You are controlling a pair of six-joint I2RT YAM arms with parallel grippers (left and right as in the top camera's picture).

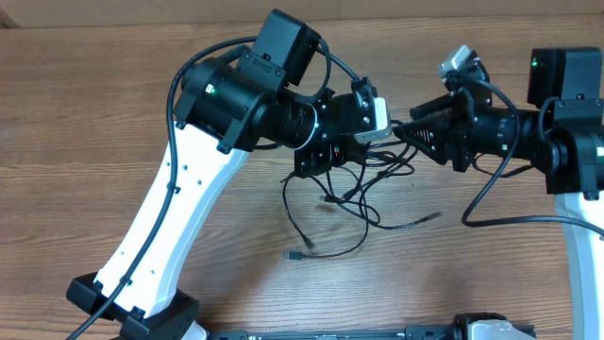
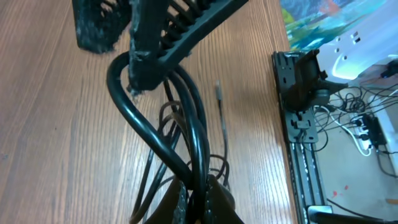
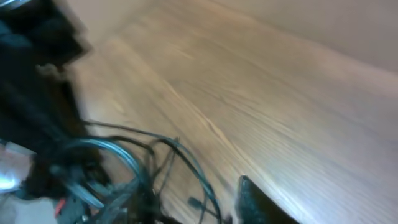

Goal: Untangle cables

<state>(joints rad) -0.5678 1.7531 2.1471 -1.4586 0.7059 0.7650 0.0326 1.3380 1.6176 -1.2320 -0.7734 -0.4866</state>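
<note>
Two grippers work at one small tangle. The left gripper (image 1: 319, 161) is pressed together on the cables (image 1: 363, 189), and a black loop rises out from between its fingers (image 2: 219, 200). The right gripper (image 1: 404, 132) stands just beside it. Its jaws look apart, and one finger tip touches that same loop. The rest of the cables hangs above the wooden table (image 1: 113, 113), below and between both arms, with a loose plug end (image 1: 293, 255) toward the bases. I judge that the held stretch hangs from the left gripper alone.
</note>
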